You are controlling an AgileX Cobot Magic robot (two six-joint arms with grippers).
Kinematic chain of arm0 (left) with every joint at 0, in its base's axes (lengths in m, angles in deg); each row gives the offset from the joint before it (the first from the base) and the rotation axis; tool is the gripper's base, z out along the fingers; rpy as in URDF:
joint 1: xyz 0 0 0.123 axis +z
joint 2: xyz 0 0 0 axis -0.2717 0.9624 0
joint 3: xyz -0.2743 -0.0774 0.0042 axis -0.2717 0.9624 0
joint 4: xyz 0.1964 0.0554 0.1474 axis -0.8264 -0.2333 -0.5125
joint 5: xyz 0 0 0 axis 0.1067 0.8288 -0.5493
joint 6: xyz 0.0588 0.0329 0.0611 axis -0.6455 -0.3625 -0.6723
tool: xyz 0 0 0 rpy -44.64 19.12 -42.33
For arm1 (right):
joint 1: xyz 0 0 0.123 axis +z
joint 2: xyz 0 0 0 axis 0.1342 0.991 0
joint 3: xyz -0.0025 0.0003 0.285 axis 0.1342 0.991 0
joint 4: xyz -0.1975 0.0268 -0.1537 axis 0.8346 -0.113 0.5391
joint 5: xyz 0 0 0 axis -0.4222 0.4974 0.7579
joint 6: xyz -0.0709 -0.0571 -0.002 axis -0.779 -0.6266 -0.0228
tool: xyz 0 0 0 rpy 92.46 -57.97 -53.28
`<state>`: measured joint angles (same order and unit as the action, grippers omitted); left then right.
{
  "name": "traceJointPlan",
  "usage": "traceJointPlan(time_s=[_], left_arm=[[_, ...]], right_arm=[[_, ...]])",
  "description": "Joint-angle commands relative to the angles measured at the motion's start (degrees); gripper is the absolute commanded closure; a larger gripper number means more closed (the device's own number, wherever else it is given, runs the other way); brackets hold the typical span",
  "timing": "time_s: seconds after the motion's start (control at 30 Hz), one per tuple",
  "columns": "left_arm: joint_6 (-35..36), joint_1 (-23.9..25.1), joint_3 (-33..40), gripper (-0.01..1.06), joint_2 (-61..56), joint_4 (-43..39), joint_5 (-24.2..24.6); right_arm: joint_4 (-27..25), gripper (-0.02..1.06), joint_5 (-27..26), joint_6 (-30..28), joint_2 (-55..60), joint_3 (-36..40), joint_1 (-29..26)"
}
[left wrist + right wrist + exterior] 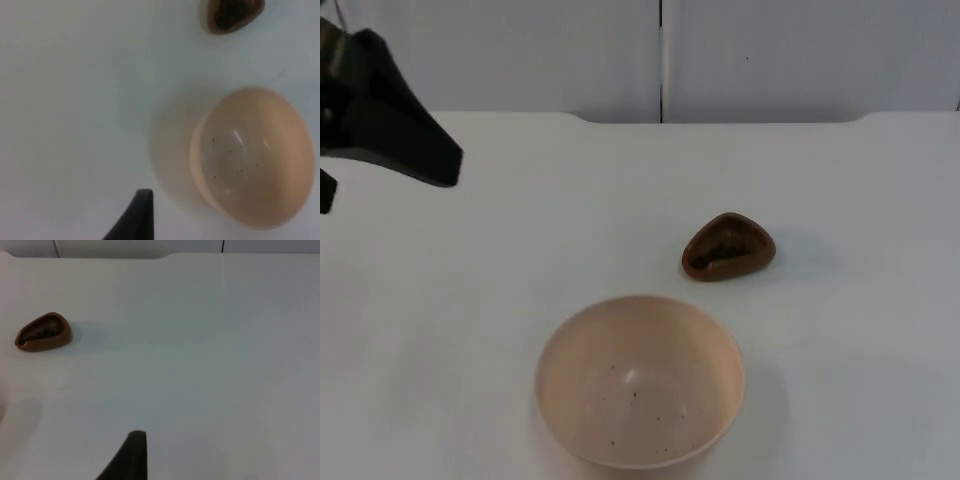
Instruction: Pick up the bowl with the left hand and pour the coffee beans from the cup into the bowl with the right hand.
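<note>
Your left gripper [440,165] hung above the far left of the table [520,250], well apart from the bowl; its fingers stood open. Your bowl [640,380] sat upright at the near centre, bearing a few dark specks. Your brown cup [728,246], holding coffee beans [725,248], stood farther right, apart from the bowl.

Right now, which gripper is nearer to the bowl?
Left, probably. The left gripper hangs well apart from the bowl, which still looms large in its wrist view. From the right gripper, the brown cup sits well off across the table.
</note>
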<state>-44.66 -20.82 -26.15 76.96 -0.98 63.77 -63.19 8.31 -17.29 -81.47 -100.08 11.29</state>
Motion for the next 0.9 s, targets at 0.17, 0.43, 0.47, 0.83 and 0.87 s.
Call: traceJointPlan(time_s=[0.17, 0.43, 0.47, 0.83, 0.87], left_arm=[[6.5, -8.3, -0.3, 0.05, 7.8, -5.2, -5.7], [9.2, -13.8, -1.7, 0.05, 16.8, -5.2, -9.0], [9.2, -13.8, -1.7, 0.05, 16.8, -5.2, -9.0], [13.7, -14.9, -6.1, 0.05, 26.1, -9.0, -10.7], [13.7, -14.9, -6.4, 0.05, 27.2, -9.1, -10.7]], right_arm=[[0.2, -0.01, -0.3, 0.0, -0.2, -0.1, -0.4], [0.2, -0.01, -0.3, 0.0, -0.2, -0.1, -0.4], [0.2, -0.01, -0.3, 0.0, -0.2, -0.1, -0.4], [0.2, -0.01, -0.3, 0.0, -0.2, -0.1, -0.4], [0.2, -0.01, -0.3, 0.0, -0.2, -0.1, -0.4]])
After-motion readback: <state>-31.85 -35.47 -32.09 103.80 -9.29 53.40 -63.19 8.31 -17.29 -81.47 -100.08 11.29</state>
